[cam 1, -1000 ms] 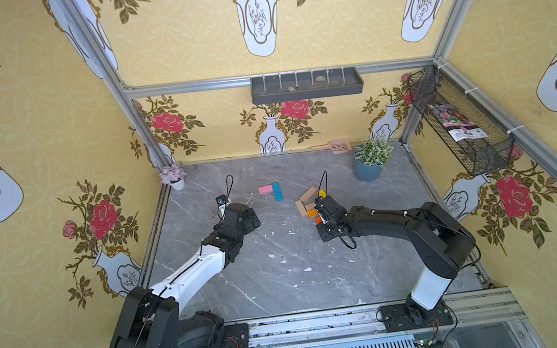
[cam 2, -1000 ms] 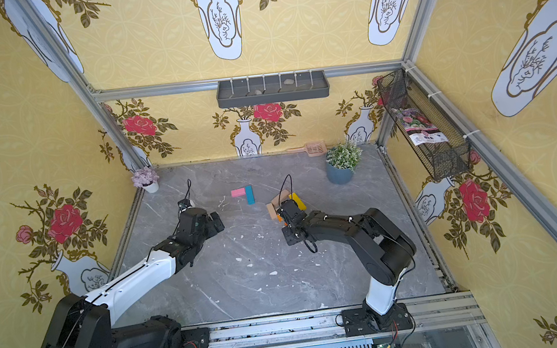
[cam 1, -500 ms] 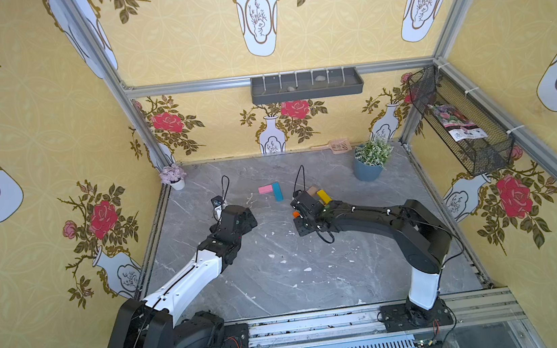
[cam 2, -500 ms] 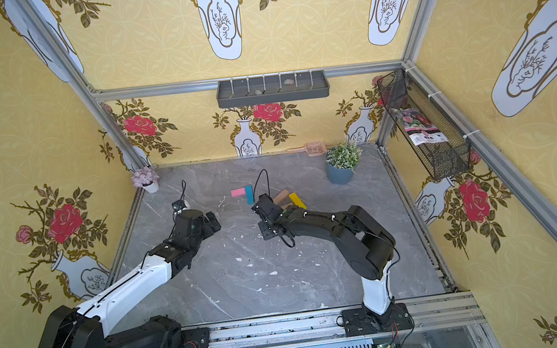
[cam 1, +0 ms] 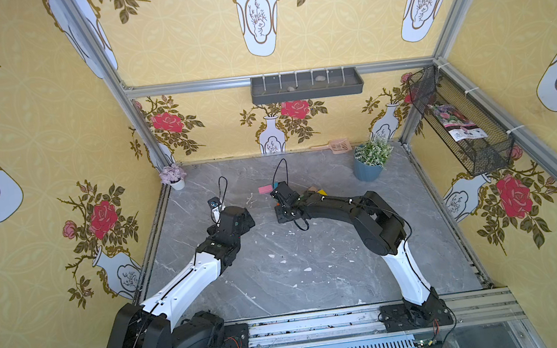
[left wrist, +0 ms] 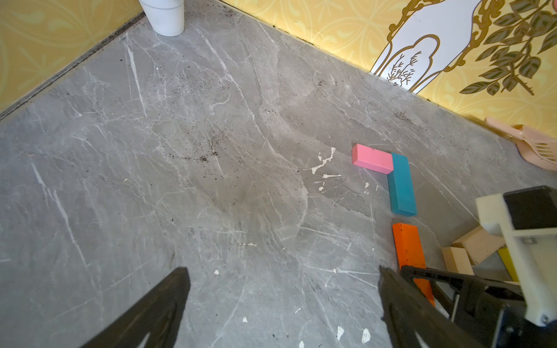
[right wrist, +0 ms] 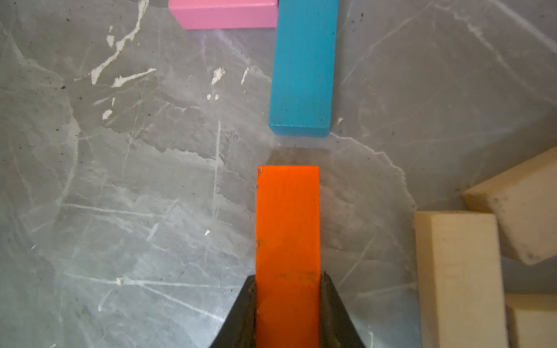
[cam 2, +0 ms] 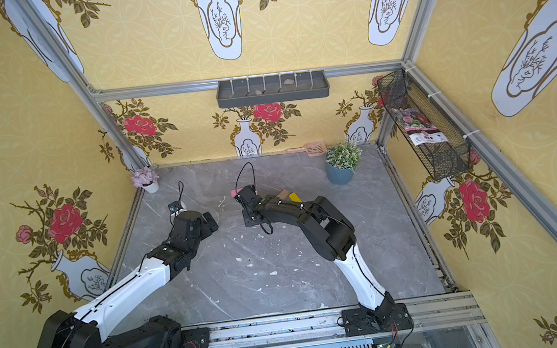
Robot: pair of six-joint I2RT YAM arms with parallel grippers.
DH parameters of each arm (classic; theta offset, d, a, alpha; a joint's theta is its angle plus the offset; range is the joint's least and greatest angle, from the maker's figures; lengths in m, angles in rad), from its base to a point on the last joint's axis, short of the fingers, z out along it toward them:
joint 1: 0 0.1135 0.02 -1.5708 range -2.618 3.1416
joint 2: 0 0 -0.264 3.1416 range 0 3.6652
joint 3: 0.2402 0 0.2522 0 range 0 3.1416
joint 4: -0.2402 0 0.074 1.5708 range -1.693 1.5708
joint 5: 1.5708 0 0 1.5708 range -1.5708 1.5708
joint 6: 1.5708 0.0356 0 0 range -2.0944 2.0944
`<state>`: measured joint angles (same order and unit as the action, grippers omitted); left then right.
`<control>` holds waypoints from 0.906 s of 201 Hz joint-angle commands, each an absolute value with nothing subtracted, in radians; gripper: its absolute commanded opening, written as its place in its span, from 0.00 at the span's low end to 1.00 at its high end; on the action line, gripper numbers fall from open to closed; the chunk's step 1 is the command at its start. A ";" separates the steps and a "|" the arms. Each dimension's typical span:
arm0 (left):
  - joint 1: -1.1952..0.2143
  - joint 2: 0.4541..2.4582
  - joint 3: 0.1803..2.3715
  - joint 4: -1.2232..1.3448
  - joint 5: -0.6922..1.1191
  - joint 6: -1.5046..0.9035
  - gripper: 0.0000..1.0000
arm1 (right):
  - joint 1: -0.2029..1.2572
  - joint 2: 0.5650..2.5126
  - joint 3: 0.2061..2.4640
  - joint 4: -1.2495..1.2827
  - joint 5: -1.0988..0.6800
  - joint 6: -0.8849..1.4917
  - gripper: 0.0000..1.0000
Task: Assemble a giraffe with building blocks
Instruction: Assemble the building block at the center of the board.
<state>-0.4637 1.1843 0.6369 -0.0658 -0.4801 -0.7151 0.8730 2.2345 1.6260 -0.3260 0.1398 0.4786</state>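
Tabletop (cam 1: 280, 270): grey marble surface; all blocks were laid flat towards its far side.
Right arm: was swung across from the loose pile to the started figure within the last second. The right gripper (right wrist: 287, 280) was seen clamped narrowly on the long sides of the orange block (right wrist: 287, 223).
Left arm: was kept almost where it had been. The left gripper (left wrist: 283, 277) was held wide open and empty above bare tabletop, well apart from the blocks.
Giraffe (left wrist: 398, 168): only the head and first neck piece were laid. The pink block (right wrist: 223, 15) was set touching the side of the blue block (right wrist: 303, 66) at one end, so that an L was formed.
Loose pile: tan blocks (right wrist: 458, 271) and a yellow block (left wrist: 508, 262) were left just beside the right gripper. No second orange piece could be made out.
Orange block: was brought end to end in line with the blue block, with a small gap left between them. Whether it rested on the tabletop could not be told.
Meaning: the second neck piece was judged nearly placed. Closing the gap and releasing were judged still to be done.
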 commanded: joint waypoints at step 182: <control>-0.463 1.183 0.638 -0.070 -0.492 -0.701 0.99 | 0.855 2.283 1.675 -0.357 0.115 0.531 0.27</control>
